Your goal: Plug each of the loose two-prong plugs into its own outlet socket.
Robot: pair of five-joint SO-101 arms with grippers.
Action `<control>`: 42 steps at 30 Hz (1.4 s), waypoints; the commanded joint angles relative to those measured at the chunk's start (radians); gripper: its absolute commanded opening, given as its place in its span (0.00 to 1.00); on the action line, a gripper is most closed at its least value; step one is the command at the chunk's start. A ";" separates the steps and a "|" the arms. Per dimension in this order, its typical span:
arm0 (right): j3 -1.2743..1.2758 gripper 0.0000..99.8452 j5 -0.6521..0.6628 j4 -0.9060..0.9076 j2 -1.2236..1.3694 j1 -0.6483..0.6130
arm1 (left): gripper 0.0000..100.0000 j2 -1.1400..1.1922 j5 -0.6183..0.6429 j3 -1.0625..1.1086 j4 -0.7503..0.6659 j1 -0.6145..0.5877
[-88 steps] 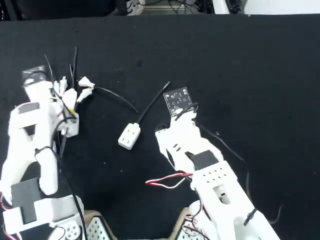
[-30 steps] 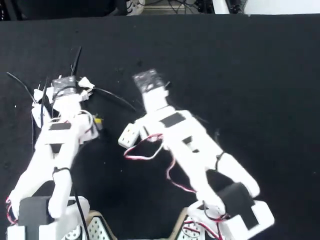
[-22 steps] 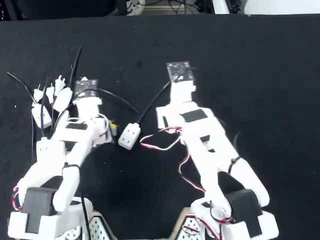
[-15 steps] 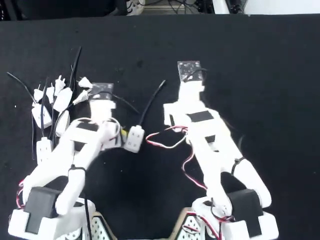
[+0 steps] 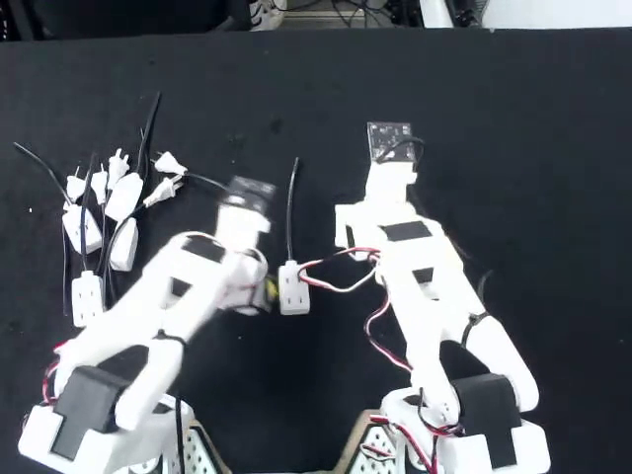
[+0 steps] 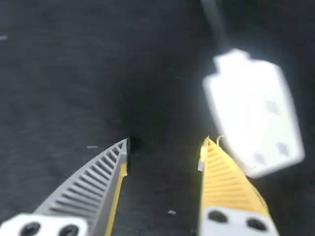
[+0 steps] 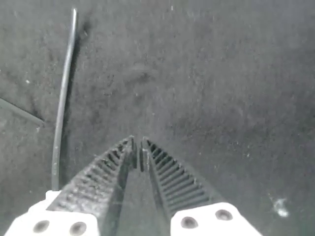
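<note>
Outlet socket lay at the middle of the tabletop, shifted rightward since earlier, just beside the left gripper, spread apart. Loose plugs stayed clustered leftward. Right gripper was pressed together.

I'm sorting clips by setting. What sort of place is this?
Likely a robotics lab workbench: two white plastic robot arms at a black cloth-covered table, with a white outlet socket block and loose white two-prong plugs on it.
</note>
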 commanded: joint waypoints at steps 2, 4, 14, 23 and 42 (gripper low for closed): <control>-0.010 0.02 -0.006 0.054 -0.050 -0.124 | 0.24 -0.006 0.002 -0.111 0.008 -0.298; -0.004 0.07 -0.008 0.061 -0.050 -0.189 | 0.24 -0.006 0.020 -0.130 0.006 -0.417; 0.059 0.33 -0.008 0.055 -0.048 -0.483 | 0.24 -0.002 0.169 -0.133 -0.031 -0.556; -0.064 0.33 -0.063 0.132 0.136 -0.420 | 0.24 -0.003 0.169 -0.131 -0.031 -0.558; -0.386 0.01 0.313 0.565 0.067 -0.124 | 0.24 0.006 0.167 -0.131 -0.037 -0.558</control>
